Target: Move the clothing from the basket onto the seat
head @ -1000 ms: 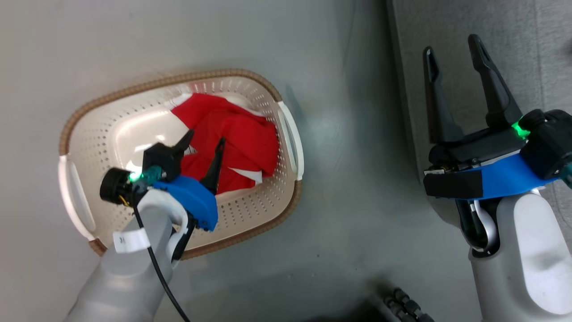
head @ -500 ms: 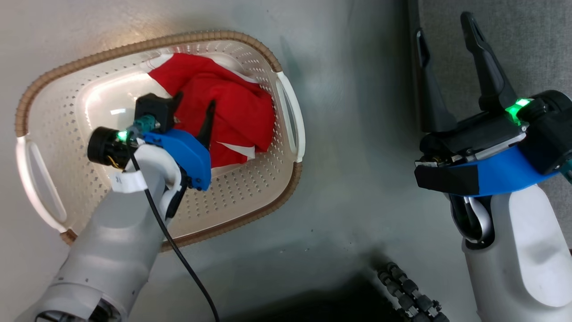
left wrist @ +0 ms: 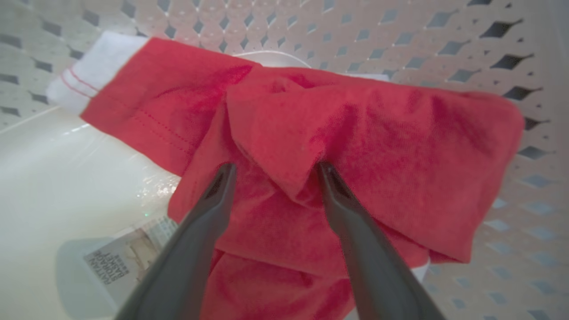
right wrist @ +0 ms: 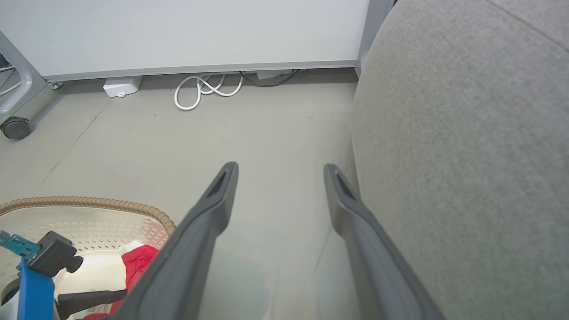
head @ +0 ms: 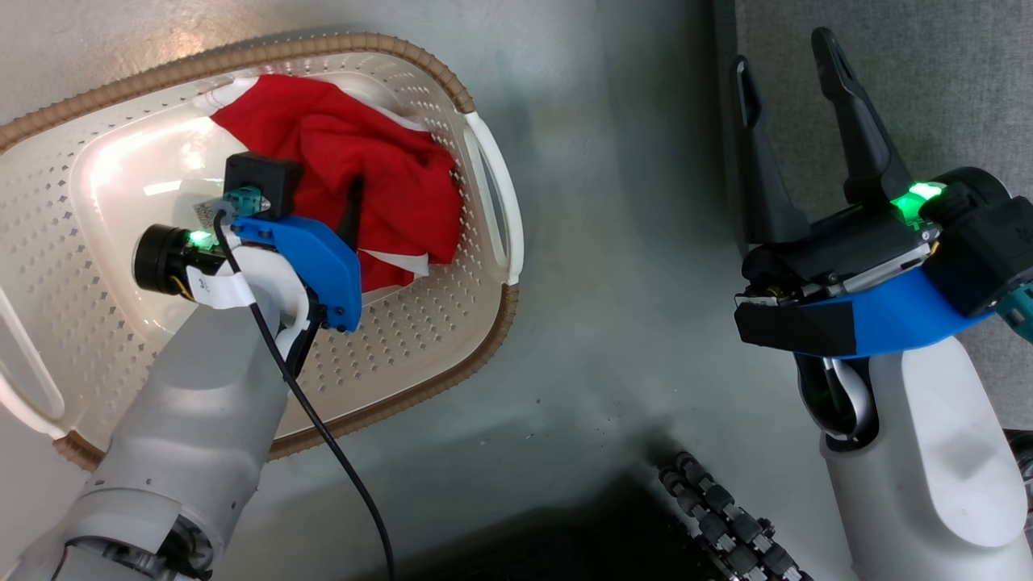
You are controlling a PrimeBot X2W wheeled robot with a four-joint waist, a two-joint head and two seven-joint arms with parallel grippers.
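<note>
Red garments (left wrist: 355, 133) bunched at one end of the basket (head: 420, 355) — left gripper (left wrist: 275, 168) has sunk onto them, jaws wide astride a fold; grasp looks imminent. Right gripper (head: 784, 50), spread and empty, waits outside the basket by the grey sofa (head: 928, 81).

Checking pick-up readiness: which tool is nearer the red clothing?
Left. The left tool straddles a fold of the clothing in the basket; the right tool hangs beside the seat, apart.

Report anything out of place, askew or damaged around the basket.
Nothing stands out. The red clothing lies crumpled at one end of the basket, all inside its rim. A white cable lies looped on the floor.
</note>
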